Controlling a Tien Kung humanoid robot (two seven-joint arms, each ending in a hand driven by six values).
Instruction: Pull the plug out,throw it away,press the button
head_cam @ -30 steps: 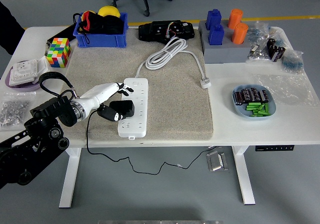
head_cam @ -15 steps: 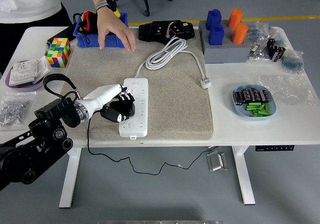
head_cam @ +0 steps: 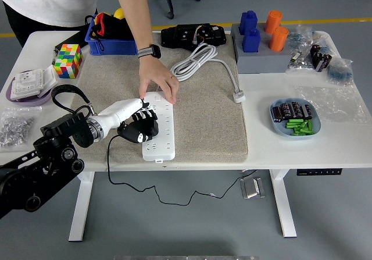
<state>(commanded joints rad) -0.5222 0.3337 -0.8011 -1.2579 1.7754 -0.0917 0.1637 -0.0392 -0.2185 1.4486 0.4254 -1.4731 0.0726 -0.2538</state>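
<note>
A white power strip (head_cam: 160, 135) lies on the beige mat (head_cam: 203, 120), its white cord (head_cam: 197, 59) coiled behind it. A black plug (head_cam: 138, 132) sits in the strip's left side, with a thin black cable (head_cam: 110, 161) hanging over the table's near edge. My left hand (head_cam: 142, 119) is curled over the black plug, fingers on top of it. A person's hand (head_cam: 158, 81) reaches from the far side and presses down on the strip's far end. My right arm is out of view.
A blue bin (head_cam: 116, 36), a colour cube (head_cam: 68, 59), a black device (head_cam: 193, 36), a grey block with blue and orange cylinders (head_cam: 258, 45), a blue dish of parts (head_cam: 293, 119), and bags of small parts (head_cam: 14, 126) stand around the mat.
The person's hand moved from the blue bin down onto the strip's far end. My left hand closed further over the plug. The strip shifted slightly to the right.
</note>
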